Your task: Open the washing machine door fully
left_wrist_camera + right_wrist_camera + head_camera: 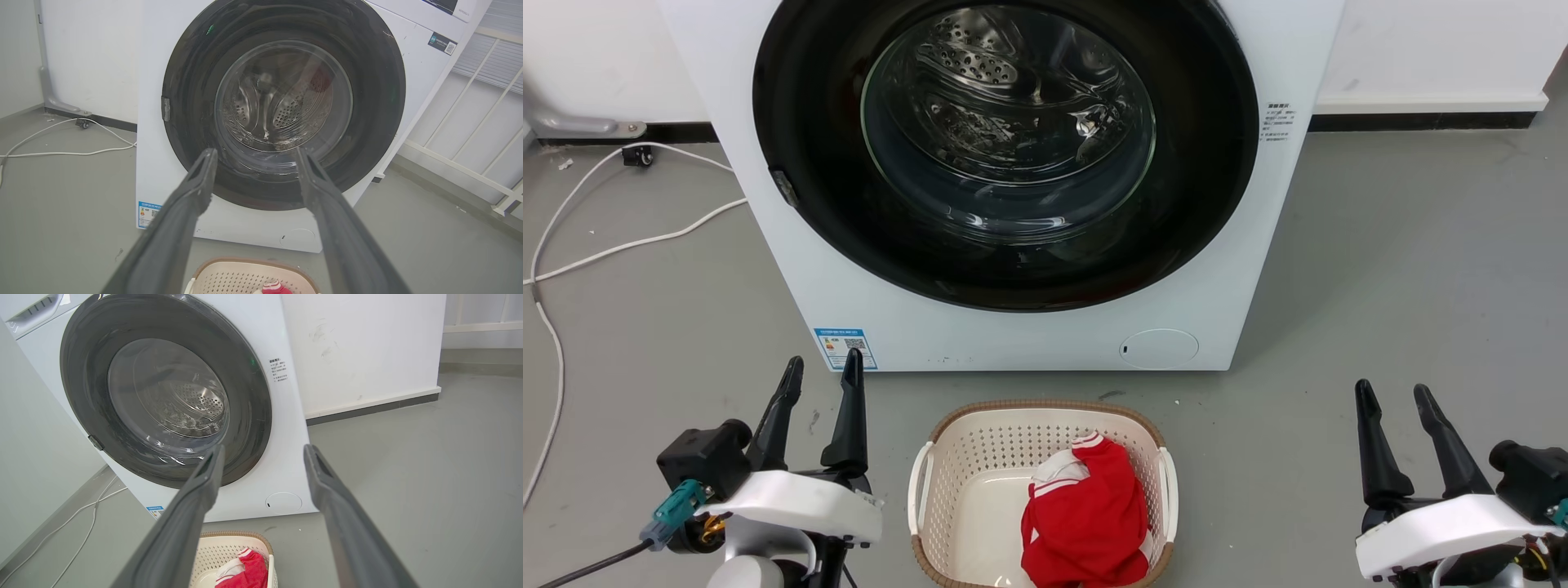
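Grey floor (1405,245) holds the washing machine (1013,339), and the washing machine door (1009,139) is shut. The left claw (824,361) and right claw (1392,388) sit low, well away from it, both spread and empty.

left tool (821,369): low left, fingers spread, empty | right tool (1395,393): low right, fingers spread, empty

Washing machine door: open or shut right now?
Shut. The washing machine door lies flush against the front of the washing machine in all three views, with no gap at its rim.
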Tool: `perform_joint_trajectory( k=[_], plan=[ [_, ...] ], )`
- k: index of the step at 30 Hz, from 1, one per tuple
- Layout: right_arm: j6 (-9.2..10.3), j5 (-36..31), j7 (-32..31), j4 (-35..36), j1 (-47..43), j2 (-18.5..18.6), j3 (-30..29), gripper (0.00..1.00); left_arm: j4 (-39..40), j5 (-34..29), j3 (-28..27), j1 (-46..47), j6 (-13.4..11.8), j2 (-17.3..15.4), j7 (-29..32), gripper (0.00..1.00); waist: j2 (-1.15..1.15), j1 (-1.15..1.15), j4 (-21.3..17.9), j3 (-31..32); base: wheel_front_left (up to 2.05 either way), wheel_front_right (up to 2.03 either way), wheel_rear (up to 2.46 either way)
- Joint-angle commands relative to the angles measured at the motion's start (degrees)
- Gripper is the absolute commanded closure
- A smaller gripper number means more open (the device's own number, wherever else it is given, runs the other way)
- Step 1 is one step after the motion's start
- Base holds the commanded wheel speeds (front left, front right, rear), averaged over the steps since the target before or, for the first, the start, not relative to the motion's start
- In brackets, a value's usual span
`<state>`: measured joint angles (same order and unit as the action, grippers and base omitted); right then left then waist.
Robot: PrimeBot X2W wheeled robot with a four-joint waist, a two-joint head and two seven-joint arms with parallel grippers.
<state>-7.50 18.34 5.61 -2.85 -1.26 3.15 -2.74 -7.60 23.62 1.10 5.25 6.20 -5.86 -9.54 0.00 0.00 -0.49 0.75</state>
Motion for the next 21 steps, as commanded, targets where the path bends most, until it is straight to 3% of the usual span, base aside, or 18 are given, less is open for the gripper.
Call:
perform_joint_trajectory(
  k=[1,21],
  plan=[
    [0.01,-1.07,0.39,0.27,0.64,-0.14,0.08,0.0,0.29,-0.97,0.03,1.16,-0.14,-0.3,-0.42,0.0,0.0,0.0,-0.02,0.0,0.0,0.0,0.0],
    [0.02,-9.73,2.66,-0.07,0.0,-0.26,0.83,0.0,0.32,-10.47,1.06,0.25,-1.05,-0.75,-2.95,0.0,0.0,0.0,-0.1,-0.01,0.0,0.0,0.0]
  ],
)
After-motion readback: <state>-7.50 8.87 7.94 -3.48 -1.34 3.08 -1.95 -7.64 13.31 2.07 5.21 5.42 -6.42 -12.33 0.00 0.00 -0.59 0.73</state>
